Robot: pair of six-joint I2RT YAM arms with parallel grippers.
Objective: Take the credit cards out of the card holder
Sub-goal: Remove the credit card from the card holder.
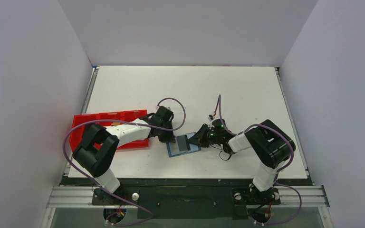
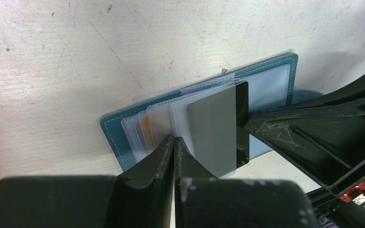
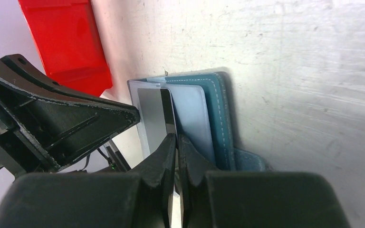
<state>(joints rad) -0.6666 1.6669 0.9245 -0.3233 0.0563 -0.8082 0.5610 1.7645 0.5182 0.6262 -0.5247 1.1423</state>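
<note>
A red tray (image 1: 104,117) sits at the left of the white table (image 1: 185,90), and just right of it the left gripper (image 2: 175,142) has its fingers pressed together, tips down on the clear sleeves of the open blue card holder (image 2: 114,129). The holder lies flat at mid-table between the two arms. A sliver of the tan card (image 2: 147,130) shows in one sleeve, while the grey card (image 2: 213,133), its face striped black along the right edge, sticks partly out of its clear sleeve, pinched at its right edge by the closed right gripper (image 3: 176,138).
</note>
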